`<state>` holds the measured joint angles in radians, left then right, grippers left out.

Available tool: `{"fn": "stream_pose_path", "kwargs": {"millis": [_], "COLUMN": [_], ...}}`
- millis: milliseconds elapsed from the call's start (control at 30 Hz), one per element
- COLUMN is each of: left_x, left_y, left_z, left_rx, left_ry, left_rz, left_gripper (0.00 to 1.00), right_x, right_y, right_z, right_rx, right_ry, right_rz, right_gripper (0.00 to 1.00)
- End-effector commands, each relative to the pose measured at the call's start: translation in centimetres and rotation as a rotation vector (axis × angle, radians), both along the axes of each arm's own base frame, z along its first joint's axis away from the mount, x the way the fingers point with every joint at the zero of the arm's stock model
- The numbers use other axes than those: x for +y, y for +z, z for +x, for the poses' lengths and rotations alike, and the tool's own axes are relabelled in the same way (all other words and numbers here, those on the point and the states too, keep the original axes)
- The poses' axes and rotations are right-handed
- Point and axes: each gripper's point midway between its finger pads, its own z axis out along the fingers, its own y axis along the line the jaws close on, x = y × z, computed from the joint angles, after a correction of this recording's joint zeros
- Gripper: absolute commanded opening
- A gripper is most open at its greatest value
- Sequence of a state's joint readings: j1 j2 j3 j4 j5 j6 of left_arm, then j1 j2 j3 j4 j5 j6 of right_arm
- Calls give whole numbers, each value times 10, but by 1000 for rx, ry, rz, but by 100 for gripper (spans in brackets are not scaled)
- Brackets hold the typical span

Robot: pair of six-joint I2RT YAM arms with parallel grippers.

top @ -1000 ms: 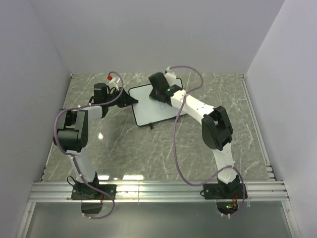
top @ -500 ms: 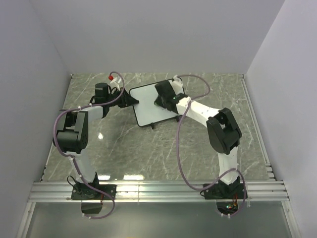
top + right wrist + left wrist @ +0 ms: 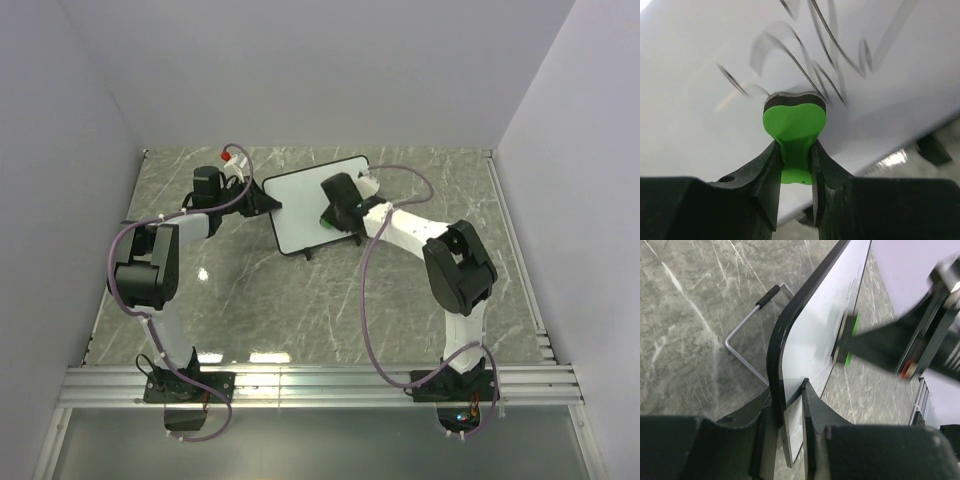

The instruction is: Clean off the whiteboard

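My right claw [image 3: 795,152] is clamped on the narrow stem of a green eraser [image 3: 795,120], one finger on each side. The eraser's dark felt edge is pressed flat against the white face of the whiteboard [image 3: 695,75]. Just above the felt and off to its right runs a tangle of dark scribbles [image 3: 832,50], some of them blurred. My left claw [image 3: 788,400] is closed tight on the whiteboard's thin black frame partway along a short side, with one finger on the front of the panel and one on the back. The board stands tilted on the grey-green marbled counter [image 3: 685,305], propped from behind by a bent wire stand [image 3: 742,327] with a black sleeve on its foot. From above, the whiteboard sits toward the far middle of the counter, between my two arms. My left claw grips its left edge, and my right claw holds the eraser against the lower right part of its face.
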<state>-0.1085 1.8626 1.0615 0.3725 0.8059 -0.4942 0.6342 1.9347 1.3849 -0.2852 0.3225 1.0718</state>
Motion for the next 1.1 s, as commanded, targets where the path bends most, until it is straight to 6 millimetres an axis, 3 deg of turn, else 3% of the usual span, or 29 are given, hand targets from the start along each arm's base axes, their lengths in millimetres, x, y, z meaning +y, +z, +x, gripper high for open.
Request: {"fn": "stream_pose_path", "kwargs": {"millis": [0,67,100,133,267,333,367,400,467,500,700,867,967,1000,1067], "left_x": [-6,-7,-6,-7,-7,-7,-7,-6,-6,-6,-7,-7,-7,-7,-7], "left_y": [-2,-2,-2,-2,-2,-1,-2,-1,-2,-1,-2,-2,-2,-1,-1], "left_z": [-3,-3,-4,-3,-4,-4,-5,-4,-3,-3,-2,-2,-2,-2,-3], "left_rx": [-29,-26,-27,-29,-28,-31,-26,-30,-30,-32,-26,-27,-24,-28,-26], "left_ry": [-19,-20,-20,-20,-20,-18,-19,-17,-15,-15,-17,-17,-18,-19,-19], "left_rz": [64,67,70,71,75,78,78,81,82,82,78,75,75,75,77], "left_gripper": [0,0,0,0,0,0,0,0,0,0,0,0,0,0,0], "right_x": [-11,-16,-14,-13,-12,-13,-14,-20,-21,-27,-38,-46,-48,-50,-55], "right_y": [60,63,84,89,91,75,81,57,58,35,8,3,13,26,31], "right_z": [70,90,103,109,125,118,111,99,80,63,7,0,13,25,40], "right_rx": [-165,-180,-219,-230,-231,-191,-193,-156,-155,-113,-55,-40,-72,-95,-113], "right_ry": [-81,-91,-96,-91,-87,-92,-97,-102,-116,-118,-138,-156,-160,-171,-174], "right_rz": [51,37,56,51,37,34,48,35,64,46,39,22,11,18,6], "right_gripper": [0,0,0,0,0,0,0,0,0,0,0,0,0,0,0]}}
